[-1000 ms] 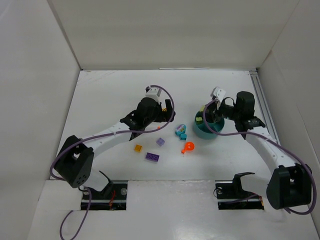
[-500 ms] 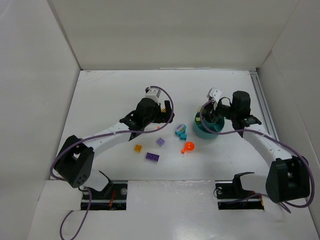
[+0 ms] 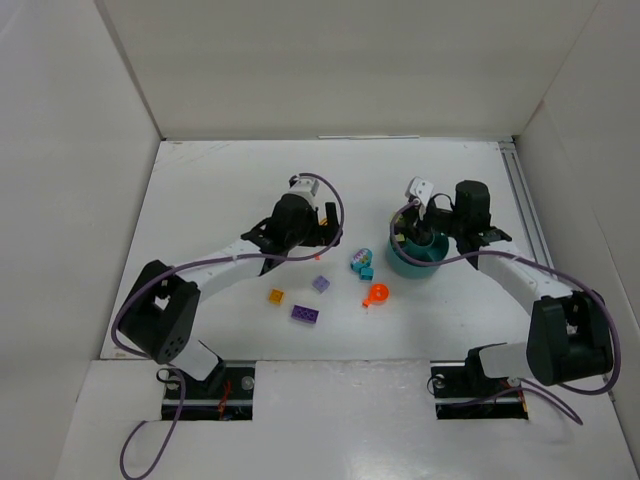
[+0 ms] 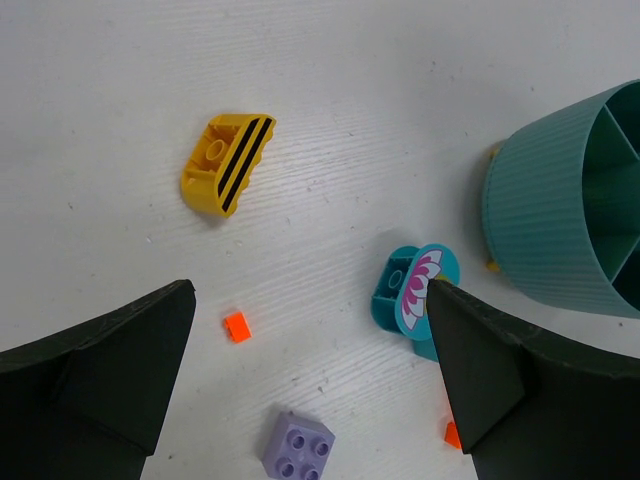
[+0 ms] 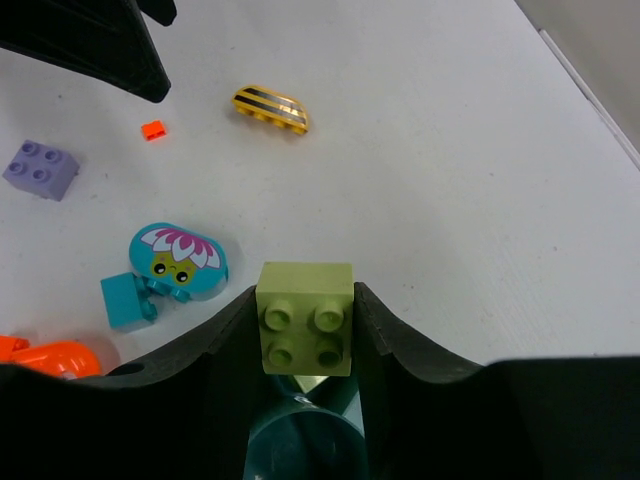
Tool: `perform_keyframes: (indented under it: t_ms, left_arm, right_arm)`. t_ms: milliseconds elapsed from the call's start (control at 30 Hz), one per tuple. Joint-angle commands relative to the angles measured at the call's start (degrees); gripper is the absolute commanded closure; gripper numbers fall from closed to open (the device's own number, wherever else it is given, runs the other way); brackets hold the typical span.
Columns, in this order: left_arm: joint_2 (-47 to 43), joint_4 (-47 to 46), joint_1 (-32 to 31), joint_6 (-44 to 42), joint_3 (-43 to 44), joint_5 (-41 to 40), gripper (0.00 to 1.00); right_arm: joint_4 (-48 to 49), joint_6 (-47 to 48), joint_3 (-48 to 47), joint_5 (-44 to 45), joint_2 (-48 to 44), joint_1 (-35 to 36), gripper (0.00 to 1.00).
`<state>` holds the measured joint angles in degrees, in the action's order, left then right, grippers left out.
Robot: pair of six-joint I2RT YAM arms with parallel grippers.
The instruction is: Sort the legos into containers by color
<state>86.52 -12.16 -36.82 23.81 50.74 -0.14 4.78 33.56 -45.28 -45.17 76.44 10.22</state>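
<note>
While the right gripper is clamping a light green brick between its dark fingers, we are seeing it hanging directly over the teal bowl. The bowl's inside is showing just beneath the brick in the right wrist view. Those fingers are hiding most of the bowl there, so we are not managing to tell which compartment is lying below. From above, the right wrist and its purple cable are covering part of the bowl's rim.

The left gripper is hovering released, jaws wide, over the white table left of the bowl.

Below the left gripper we are noting:
- a yellow curved piece with black stripes, lying well apart from the bowl
- a tiny red-orange piece, lying near a lavender brick with four studs
- a cyan piece carrying a round flower-face plate, lying just beside the bowl's wall

Nearer the arm bases, an orange rounded piece, a purple brick and a small orange brick are lying loose on the table.

The bowl's outer wall is showing fine vertical ribbing in a matte teal, and curved dividers are splitting the inside. The bricks are looking like smooth moulded plastic with round studs. The table is showing a faint streaked grain.
</note>
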Motion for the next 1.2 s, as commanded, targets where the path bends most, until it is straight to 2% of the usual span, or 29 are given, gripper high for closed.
perform_keyframes:
  t_ms: [0,300,467,633,667,733,800,900,1033,1067,1167]
  left_arm:
    - [0.0,-0.1,1.0,-1.7,2.6,0.8,0.00]
    - [3.4,0.9,2.2,-2.4,5.1,3.2,0.00]
    - [4.7,0.9,2.2,-4.6,6.3,4.6,0.00]
    - [10.3,3.7,2.2,-9.8,10.4,5.8,0.00]
    - [11.3,3.7,2.2,-11.7,11.6,5.8,0.00]
    - [13.1,5.2,2.2,-12.8,13.0,3.2,0.02]
    - [15.7,5.7,2.2,-14.7,14.3,2.5,0.05]
    - [19.5,7.7,2.2,-15.5,18.0,-3.0,0.09]
    - [22.2,8.8,2.2,-15.5,20.3,-5.0,0.24]
    - [22.9,8.8,2.2,-15.5,20.9,-6.3,0.32]
    - [23.4,8.8,2.2,-15.5,21.4,-6.3,0.33]
  right_arm:
    - [3.7,2.1,-1.4,0.0,0.1,0.5,0.54]
    - [3.7,2.1,-0.3,-1.0,0.1,-1.2,0.46]
    - [3.7,2.1,0.3,-2.2,-3.1,-1.2,0.41]
    - [3.7,-2.0,0.3,-0.5,-8.5,-1.7,0.30]
    - [3.7,-2.6,0.9,-0.5,-9.5,-2.4,0.24]
    - [3.7,-3.5,1.5,-0.5,-12.6,-3.2,0.22]
    - [3.1,-4.1,3.0,-1.1,-15.5,-4.4,0.21]
    - [2.5,-4.6,4.2,-1.1,-18.2,-5.6,0.21]
    - [2.0,-4.6,4.2,-1.1,-19.0,-5.6,0.21]
    - [2.0,-4.6,4.2,-1.1,-19.0,-6.1,0.21]
    - [1.5,-4.6,4.2,-1.1,-19.0,-6.1,0.21]
